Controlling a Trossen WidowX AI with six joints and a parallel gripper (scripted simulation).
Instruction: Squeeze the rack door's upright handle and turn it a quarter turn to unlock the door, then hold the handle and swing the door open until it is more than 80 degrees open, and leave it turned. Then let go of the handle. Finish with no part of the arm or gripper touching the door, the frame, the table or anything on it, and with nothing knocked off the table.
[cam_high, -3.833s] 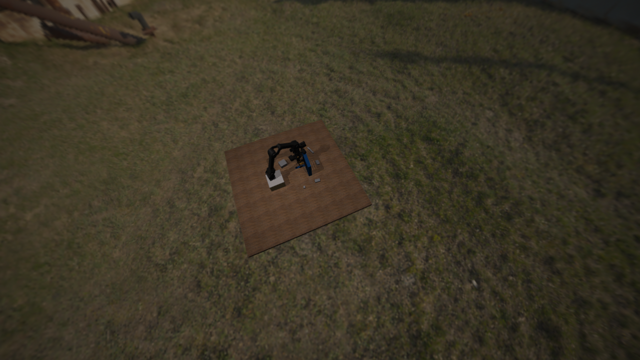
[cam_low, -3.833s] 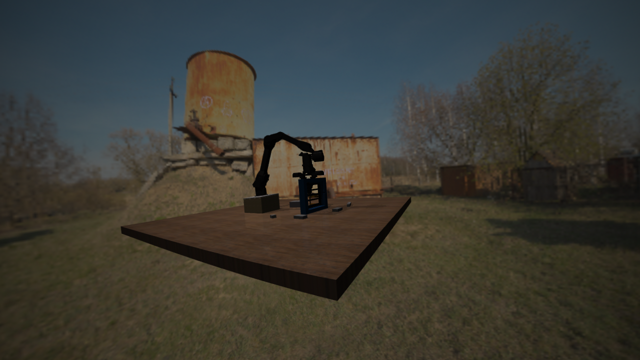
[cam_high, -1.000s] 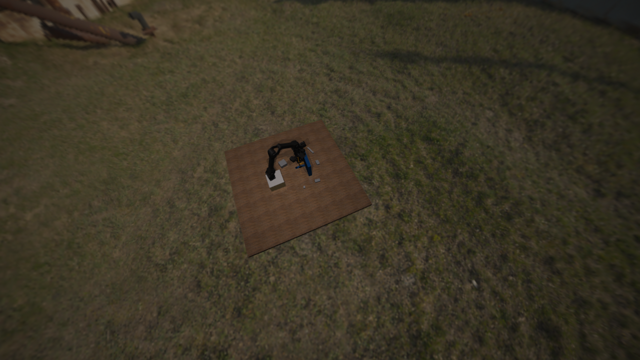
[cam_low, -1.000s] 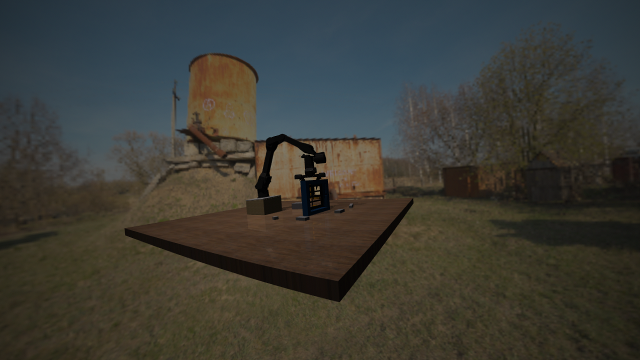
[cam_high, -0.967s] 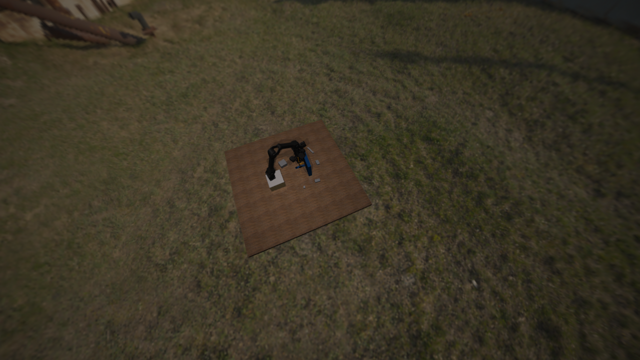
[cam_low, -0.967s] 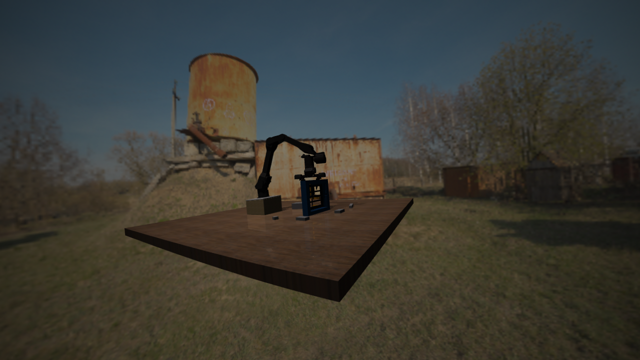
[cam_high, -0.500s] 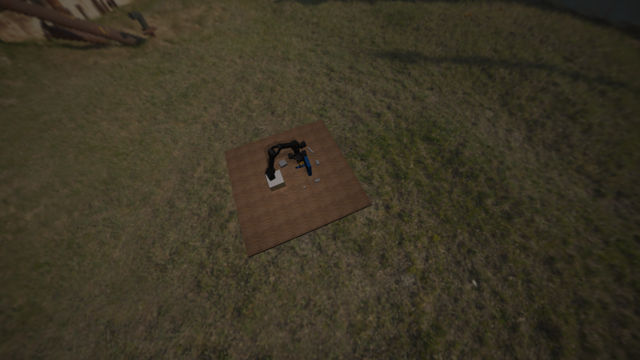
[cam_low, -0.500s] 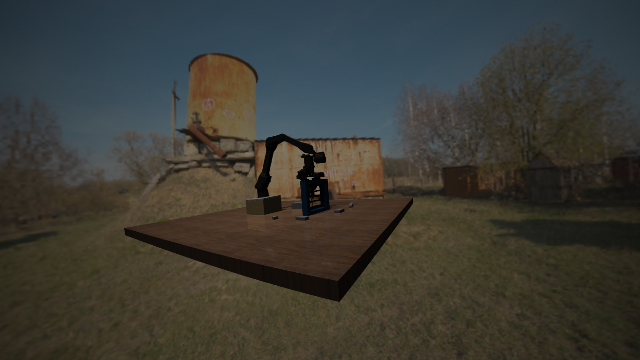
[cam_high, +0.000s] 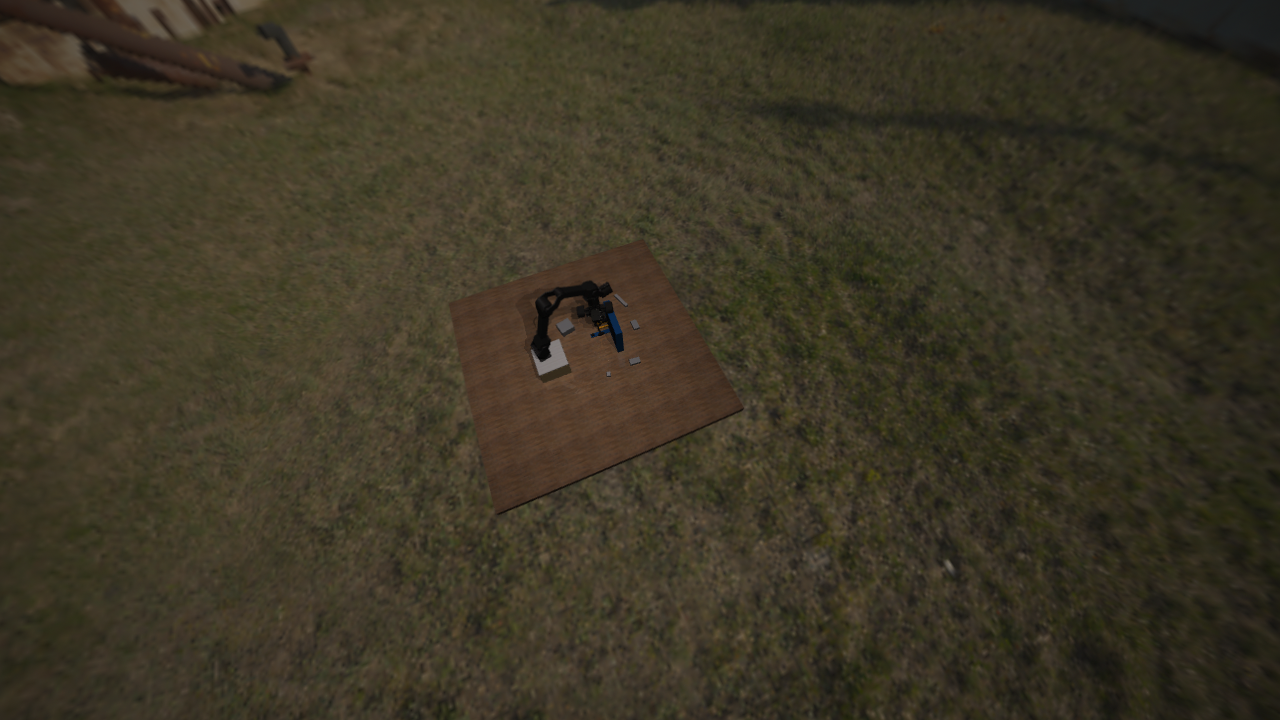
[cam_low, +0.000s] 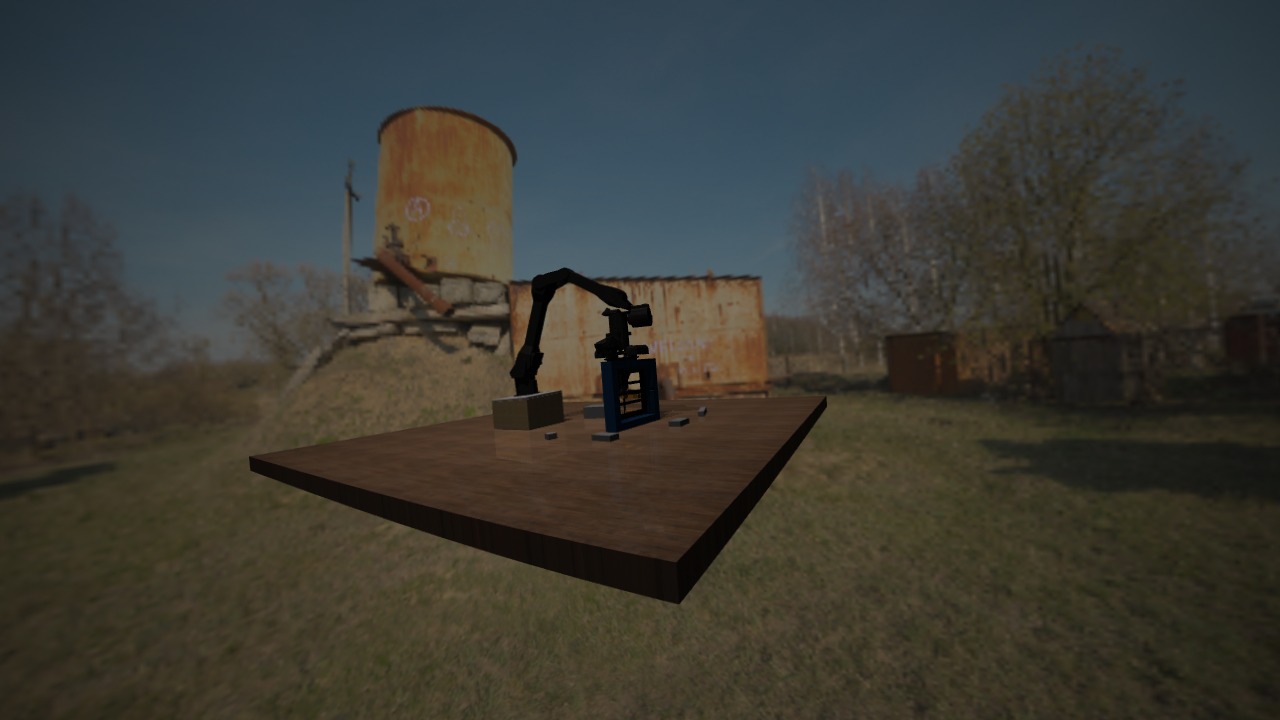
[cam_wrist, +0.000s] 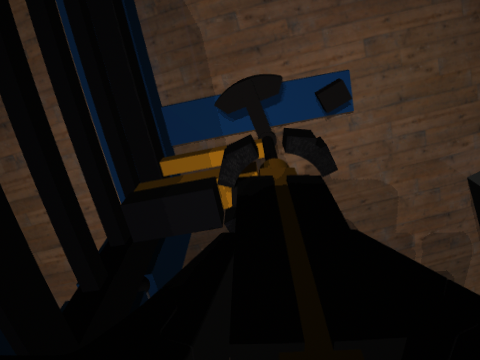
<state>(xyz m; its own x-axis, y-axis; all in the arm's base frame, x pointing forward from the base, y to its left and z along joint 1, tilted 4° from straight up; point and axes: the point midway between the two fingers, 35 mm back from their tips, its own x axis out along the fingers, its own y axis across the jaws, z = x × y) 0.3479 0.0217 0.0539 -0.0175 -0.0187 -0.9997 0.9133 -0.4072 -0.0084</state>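
The blue frame (cam_high: 616, 334) (cam_low: 611, 398) (cam_wrist: 144, 65) stands upright on the table, with the dark bars of the door (cam_wrist: 70, 100) in line with it; the door looks closed. The upright handle (cam_wrist: 260, 260), black with an orange stripe, stands beside it in the wrist view. My gripper (cam_high: 599, 316) (cam_low: 623, 355) (cam_wrist: 288, 246) points down from above, its two fingers against the handle's opposite sides, shut on it. Below, a dark stem ends in a curved plate (cam_wrist: 250, 95) over the blue foot (cam_wrist: 190, 122); a small dark block (cam_wrist: 334, 95) sits at the foot's end. The fingers' contact faces are hidden.
The arm's pale base block (cam_high: 552, 360) (cam_low: 528, 411) stands behind me. A grey box (cam_high: 565, 327) (cam_low: 592, 411) lies between it and the frame. Small grey pieces (cam_high: 634, 361) (cam_high: 634, 324) and a thin pale strip (cam_high: 620, 300) lie beyond the frame.
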